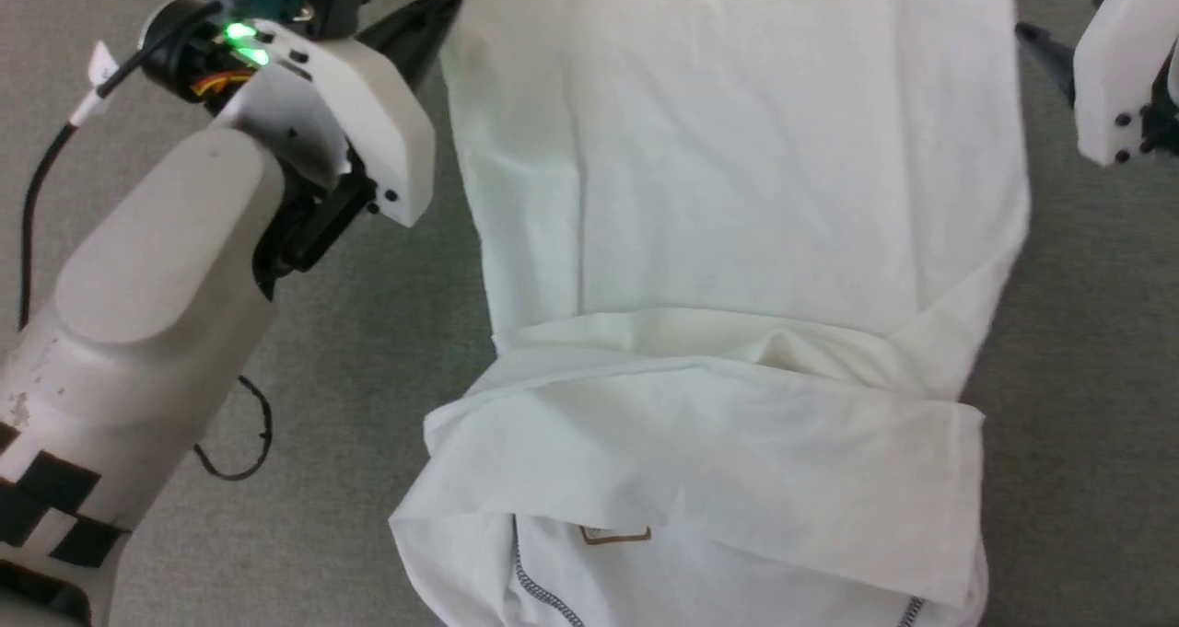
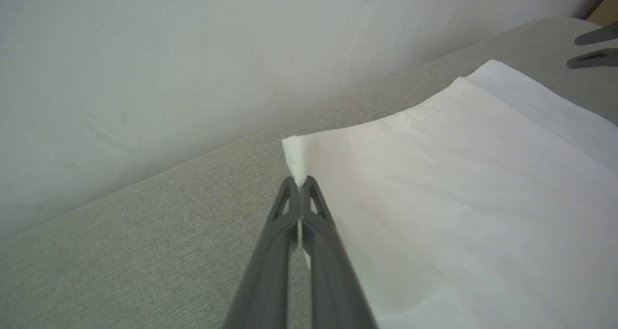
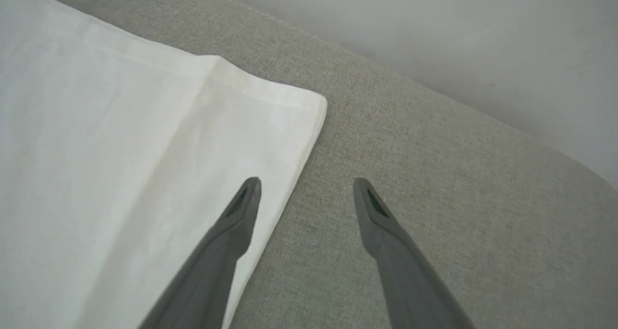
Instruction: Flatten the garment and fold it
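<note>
Looking down in the head view, we see the garment (image 1: 737,194) spread over the frame's centre on the grey fabric surface (image 1: 368,332). Our left claw (image 1: 447,5) is clamped on its upper-left corner, and our right claw (image 1: 1036,38) sits just beside its upper-right edge. In the left wrist view, the left claw (image 2: 301,181) pinches that corner. In the right wrist view, the right claw (image 3: 306,184) stands apart, with one finger over the garment (image 3: 120,150) edge.

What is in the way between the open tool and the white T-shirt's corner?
Nothing visible. The right tool stands open right by the T-shirt corner, one finger over the fabric edge, the other over the grey surface. The left tool is shut on the other corner.
</note>
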Motion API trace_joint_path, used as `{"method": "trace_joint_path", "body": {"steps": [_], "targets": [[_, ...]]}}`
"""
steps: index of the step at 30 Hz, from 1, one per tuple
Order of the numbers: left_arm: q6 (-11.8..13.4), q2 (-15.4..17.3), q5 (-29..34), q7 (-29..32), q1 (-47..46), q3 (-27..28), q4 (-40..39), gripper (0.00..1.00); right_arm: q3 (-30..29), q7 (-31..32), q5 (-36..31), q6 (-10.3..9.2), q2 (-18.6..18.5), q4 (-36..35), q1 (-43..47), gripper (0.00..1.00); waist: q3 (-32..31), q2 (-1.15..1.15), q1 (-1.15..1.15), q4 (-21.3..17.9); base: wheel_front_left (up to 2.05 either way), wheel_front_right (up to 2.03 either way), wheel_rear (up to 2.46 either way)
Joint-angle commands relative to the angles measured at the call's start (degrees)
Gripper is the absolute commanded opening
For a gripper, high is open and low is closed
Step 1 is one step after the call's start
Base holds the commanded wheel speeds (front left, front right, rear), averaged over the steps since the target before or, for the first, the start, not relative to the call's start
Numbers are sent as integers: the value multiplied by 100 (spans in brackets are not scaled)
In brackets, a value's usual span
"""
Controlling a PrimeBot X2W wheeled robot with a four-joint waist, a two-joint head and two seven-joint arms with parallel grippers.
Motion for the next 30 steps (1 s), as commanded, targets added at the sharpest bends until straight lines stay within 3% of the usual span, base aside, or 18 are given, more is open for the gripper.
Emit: {"method": "trace_joint_path", "body": {"steps": [1,8,14,15,16,17,21,30], "targets": [[45,-65,82,-35,-31,-44,-161,0,79,-12,-91,-6,1,374,-285,100,485,0,-1,503,0,0,0],[92,-224,146,-96,-121,-111,-447,0,238,-215,-238,-6,34,1332,-747,100,657,0,-1,742,0,0,0],[93,-314,159,-154,-144,-159,-431,0,755,-253,-152,-6,-58,1749,-732,100,715,0,-1,798,0,0,0],[86,-317,156,-170,-144,-160,-406,0,808,-255,-86,-6,-61,1801,-728,40,717,0,-1,794,0,0,0],[86,-317,156,-170,-144,-160,-406,0,808,-255,-86,-6,-61,1801,-728,40,717,0,-1,794,0,0,0],[74,-316,146,-213,-138,-155,-342,0,939,-295,19,-6,-74,1862,-713,0,706,0,-1,773,0,0,0],[60,-292,126,-314,-121,-121,-225,0,1130,-651,22,-6,-152,1862,-779,0,641,0,-1,698,0,0,0],[98,-91,15,-718,-54,132,294,0,1267,-2554,65,-6,-122,1862,-1049,0,77,0,-1,274,0,0,0]]}}
